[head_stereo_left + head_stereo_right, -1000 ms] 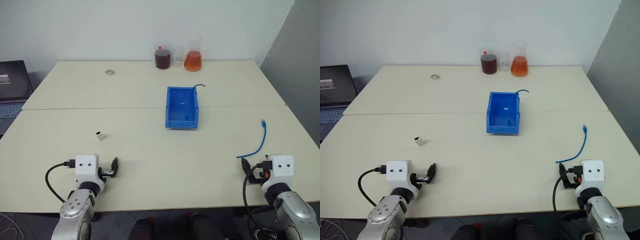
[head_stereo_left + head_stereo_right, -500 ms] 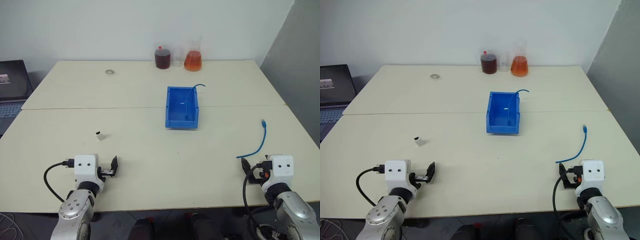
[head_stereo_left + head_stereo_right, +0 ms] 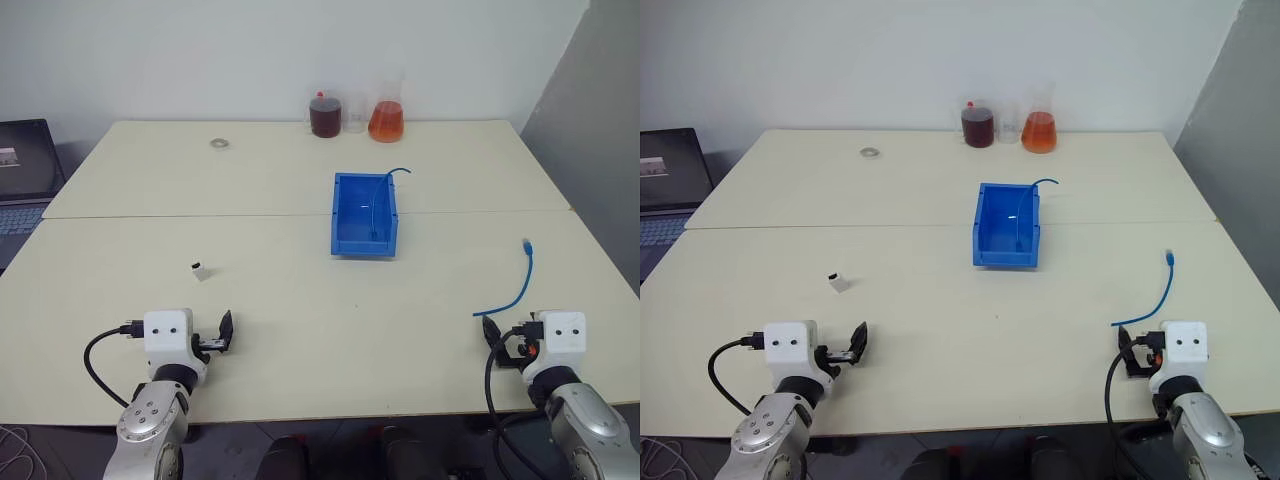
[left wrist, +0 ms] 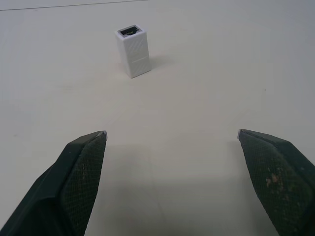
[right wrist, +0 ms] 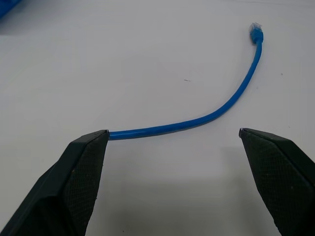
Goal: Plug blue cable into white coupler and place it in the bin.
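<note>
Nothing moved since a second back. Both hands wide open, empty: left hand (image 3: 226, 331) facing white coupler (image 4: 133, 51), right hand (image 3: 497, 335) lined up on blue cable (image 5: 216, 112). Probably staged for pickup.

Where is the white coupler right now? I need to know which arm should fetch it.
The white coupler stands alone on the table's left half, just ahead of the open left gripper, well left of the bin.
</note>
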Tool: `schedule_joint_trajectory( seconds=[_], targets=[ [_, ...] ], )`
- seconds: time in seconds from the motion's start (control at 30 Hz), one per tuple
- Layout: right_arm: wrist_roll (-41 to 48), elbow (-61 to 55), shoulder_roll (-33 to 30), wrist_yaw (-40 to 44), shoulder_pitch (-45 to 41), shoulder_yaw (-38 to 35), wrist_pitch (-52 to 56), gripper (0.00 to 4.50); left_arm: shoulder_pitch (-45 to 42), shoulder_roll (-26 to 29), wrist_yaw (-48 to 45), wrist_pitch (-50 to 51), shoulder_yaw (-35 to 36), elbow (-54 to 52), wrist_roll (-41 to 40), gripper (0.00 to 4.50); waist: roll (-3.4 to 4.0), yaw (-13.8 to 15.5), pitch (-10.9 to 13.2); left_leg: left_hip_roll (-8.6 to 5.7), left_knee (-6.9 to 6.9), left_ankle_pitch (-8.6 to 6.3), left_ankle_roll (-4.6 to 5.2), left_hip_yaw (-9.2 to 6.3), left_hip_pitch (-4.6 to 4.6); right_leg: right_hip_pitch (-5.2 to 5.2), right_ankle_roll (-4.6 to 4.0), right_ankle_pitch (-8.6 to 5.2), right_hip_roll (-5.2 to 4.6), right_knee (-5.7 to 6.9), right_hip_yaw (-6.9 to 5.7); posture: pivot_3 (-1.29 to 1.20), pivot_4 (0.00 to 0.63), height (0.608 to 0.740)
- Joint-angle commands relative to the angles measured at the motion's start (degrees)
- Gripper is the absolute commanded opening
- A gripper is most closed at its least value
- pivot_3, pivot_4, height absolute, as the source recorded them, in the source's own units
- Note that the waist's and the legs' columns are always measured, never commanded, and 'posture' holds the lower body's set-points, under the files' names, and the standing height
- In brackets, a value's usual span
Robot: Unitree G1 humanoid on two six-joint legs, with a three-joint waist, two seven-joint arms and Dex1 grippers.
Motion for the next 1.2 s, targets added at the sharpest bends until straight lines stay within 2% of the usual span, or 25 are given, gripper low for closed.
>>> schedule_joint_trajectory(
  seconds=[0.03, 0.13, 0.23, 0.43, 0.53, 0.63, 0.73, 0.83, 1.2],
  targets=[
    [-0.52, -2.81, -0.04, -1.75, 0.27, -3.16, 0.59, 4.50, -2.81, 2.68, -6.00, 0.67, -2.87, -1.99, -3.12, 4.47, 0.01, 0.03, 0.01, 0.00, 0.00, 0.00, 0.00, 0.00, 0.00, 0.00, 0.00, 0.00, 0.00, 0.00, 0.00, 0.00, 0.150, 0.740],
    [-0.13, -4.00, 0.57, -3.16, 0.49, -4.47, 2.46, 4.50, -8.84, 6.17, -12.93, 3.07, -6.57, -2.18, -6.85, 4.47, -0.05, 0.27, 0.06, -0.01, 0.02, 0.00, -0.01, -0.01, -0.01, 0.00, 0.00, 0.00, 0.00, 0.01, -0.03, 0.00, 0.150, 0.740],
    [-0.56, -5.16, 0.45, -3.81, 0.64, -4.72, 3.66, 4.50, -18.43, 9.50, -21.50, 5.28, -11.57, -0.07, -10.59, 4.47, -0.01, 0.20, 0.09, -0.02, 0.02, 0.01, -0.02, -0.05, -0.02, 0.01, 0.00, 0.00, 0.01, 0.02, -0.08, 0.00, 0.150, 0.740],
    [-0.16, -5.14, -0.79, -4.59, -1.86, -7.28, 6.76, 4.50, -36.21, 14.40, -42.93, 1.53, -22.71, 10.22, -12.41, 4.47, 0.07, -0.30, 0.12, -0.02, -0.01, 0.01, -0.02, 0.09, -0.03, -0.03, -0.01, 0.01, 0.07, 0.00, 0.04, 0.00, 0.150, 0.740],
    [1.18, -4.03, -1.42, -5.17, -5.22, -9.60, 9.63, 4.50, -44.28, 14.68, -51.67, -2.08, -26.21, 17.29, -11.88, 4.47, 0.06, -0.60, 0.19, -0.03, 0.01, 0.01, -0.02, 0.09, -0.08, -0.08, -0.03, 0.01, 0.11, 0.02, 0.04, 0.00, 0.150, 0.740],
    [2.43, -1.59, -3.62, -5.11, -11.09, -11.30, 14.05, 4.50, -49.36, 13.29, -55.91, -6.79, -28.18, 23.64, -9.95, 4.47, 0.06, -0.75, 0.19, -0.03, 0.01, 0.01, -0.01, 0.08, -0.08, -0.07, -0.04, 0.01, 0.12, 0.01, 0.03, 0.00, 0.150, 0.740],
    [3.79, 3.79, -6.72, -4.21, -18.25, -11.95, 19.04, 4.50, -50.46, 12.73, -58.39, -10.46, -29.02, 27.13, -8.80, 4.47, 0.06, -1.18, 0.20, -0.06, 0.03, 0.01, 0.00, 0.16, -0.07, -0.06, -0.12, 0.10, 0.11, 0.01, 0.13, 0.00, 0.150, 0.740],
    [4.72, 13.85, -10.25, -2.52, -26.86, -11.48, 22.66, 4.50, -48.62, 13.42, -59.89, -12.70, -29.11, 27.45, -8.12, 4.47, 0.04, -1.28, 0.22, -0.04, 0.00, 0.01, 0.02, 0.10, -0.07, -0.07, -0.30, 0.18, 0.13, 0.01, 0.08, 0.00, 0.150, 0.740],
    [-0.85, 45.76, -16.65, 2.71, -42.85, -4.31, 9.01, 4.50, -38.94, 16.11, -55.70, -13.37, -26.31, 22.06, -7.16, 4.47, 0.14, -1.15, 0.32, -0.07, 0.03, -0.02, 0.07, -0.07, -0.31, -0.13, -0.36, 0.17, 0.08, -0.03, 0.00, 0.00, 0.150, 0.740]
  ],
)
